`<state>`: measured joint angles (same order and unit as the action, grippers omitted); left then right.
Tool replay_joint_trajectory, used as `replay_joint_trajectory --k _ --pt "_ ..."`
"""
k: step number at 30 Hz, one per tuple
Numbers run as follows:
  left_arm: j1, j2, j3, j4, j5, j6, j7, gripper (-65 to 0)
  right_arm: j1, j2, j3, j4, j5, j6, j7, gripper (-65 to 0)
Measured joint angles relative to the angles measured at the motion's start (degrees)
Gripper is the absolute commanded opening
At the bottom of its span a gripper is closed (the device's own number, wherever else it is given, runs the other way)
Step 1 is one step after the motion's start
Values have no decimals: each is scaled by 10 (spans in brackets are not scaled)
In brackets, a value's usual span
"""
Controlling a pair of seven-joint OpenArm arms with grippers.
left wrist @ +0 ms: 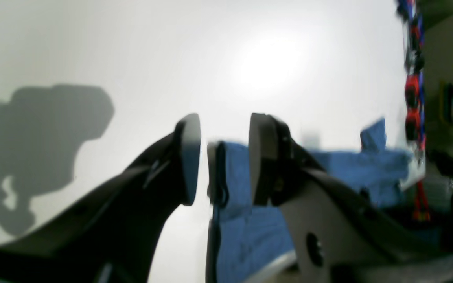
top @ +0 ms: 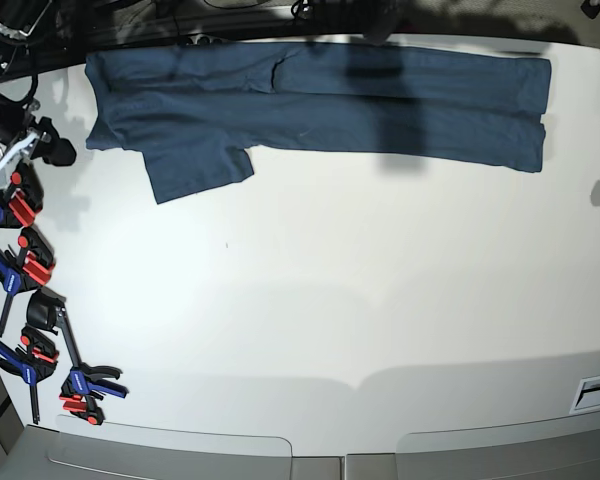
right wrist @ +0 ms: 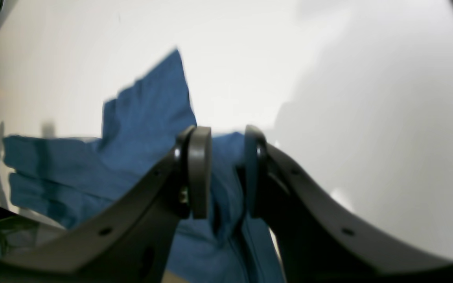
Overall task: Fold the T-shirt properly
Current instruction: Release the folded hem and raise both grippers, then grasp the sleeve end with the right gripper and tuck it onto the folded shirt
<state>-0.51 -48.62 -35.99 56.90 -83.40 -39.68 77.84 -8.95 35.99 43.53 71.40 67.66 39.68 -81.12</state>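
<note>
The T-shirt (top: pixel 380 100) lies as a long dark blue band along the far edge of the white table (top: pixel 330 300), with one sleeve sticking out toward the front at its left end. In the left wrist view my left gripper (left wrist: pixel 224 157) hovers over one end of the T-shirt (left wrist: pixel 242 236), jaws apart and gripping nothing, the dark hem showing in the gap. My right gripper (right wrist: pixel 226 173) is open just above the other end of the T-shirt (right wrist: pixel 144 129), close to the pointed sleeve. My right gripper shows in the base view.
Several red-and-blue clamps (top: pixel 25 260) line the table's left edge; some of the clamps (left wrist: pixel 413 98) also appear at the right of the left wrist view. A small slot plate (top: pixel 595 392) sits near the front right corner.
</note>
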Motion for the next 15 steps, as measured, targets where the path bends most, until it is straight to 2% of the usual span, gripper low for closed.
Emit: replay_joint_trajectory --k 2,7,9,15 --pt "0 0 -16 4 0 0 -5 -460 32 -7 0 0 -4 0 1 -500" --pt "0 0 -22 4 0 0 -5 -460 94 -35 0 0 -76 0 7 -361" --pt "0 0 -22 4 0 0 -5 -460 106 -54 0 0 -105 0 36 -355" --pt "0 0 -22 4 0 0 -5 -460 123 -94 -24 -8 -122 0 62 -355"
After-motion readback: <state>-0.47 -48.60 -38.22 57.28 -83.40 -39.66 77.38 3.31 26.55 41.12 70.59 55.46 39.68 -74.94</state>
